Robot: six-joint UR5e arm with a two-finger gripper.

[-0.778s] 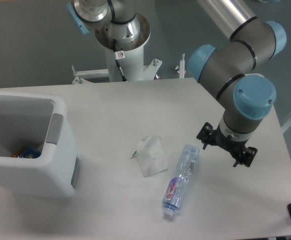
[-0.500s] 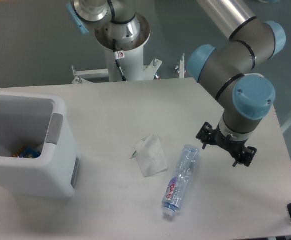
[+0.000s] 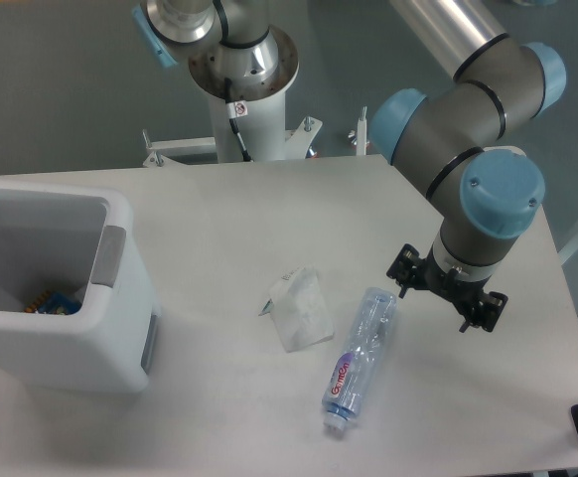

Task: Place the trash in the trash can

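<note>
Your jaws [image 3: 446,295] are spread apart and hold nothing. They hang over the tabletop [image 3: 229,219], just to the right of the top end of the bottle [image 3: 361,355]. The bottle lies flat, with its cap pointing away from the jaws. Slide the jaws over its middle, turn them to go across it, then come down and squeeze softly. The paper wad [image 3: 298,309] lies past the bottle, farther from the jaws. The trash can [image 3: 59,290] sits far across, open on top, with something small and colorful inside.
</note>
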